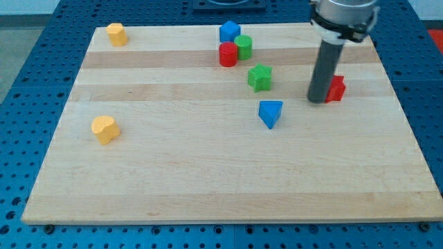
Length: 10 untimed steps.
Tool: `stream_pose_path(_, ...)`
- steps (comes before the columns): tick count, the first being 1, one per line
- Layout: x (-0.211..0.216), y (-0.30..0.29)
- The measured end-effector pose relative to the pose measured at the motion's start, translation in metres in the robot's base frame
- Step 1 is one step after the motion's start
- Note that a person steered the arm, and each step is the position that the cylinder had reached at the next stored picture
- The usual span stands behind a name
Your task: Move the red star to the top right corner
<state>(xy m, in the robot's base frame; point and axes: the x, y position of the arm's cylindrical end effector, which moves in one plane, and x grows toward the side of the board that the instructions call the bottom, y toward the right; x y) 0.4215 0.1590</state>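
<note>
The rod stands upright, coming down from twelve o'clock; my tip (318, 99) touches the desk (208, 180) just at nine o'clock of the red star (336, 88), seemingly against it. No pincer shows. The green star (260, 77) sits further toward nine o'clock

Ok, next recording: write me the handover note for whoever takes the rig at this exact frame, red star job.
My tip: down on the wooden board, right against the small red star block, on its left side as viewed.
Red star: right part of the board, partly hidden behind the rod, short of the top right corner.
Nearby: green star block and blue triangular block to the tip's left.
Done: tip is at the star.
Left: push it up and right into the corner; probably needs the tip below-left of it.
</note>
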Motion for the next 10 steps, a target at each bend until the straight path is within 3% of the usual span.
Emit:
stream_pose_path(1,0.009,0.003)
stream_pose_path(3,-0.052,0.037)
stream_pose_path(4,-0.028,-0.001)
stream_pose_path(5,-0.008,0.053)
stream_pose_path(6,-0.014,0.078)
stream_pose_path(7,-0.030,0.072)
stream_pose_path(10,-0.138,0.026)
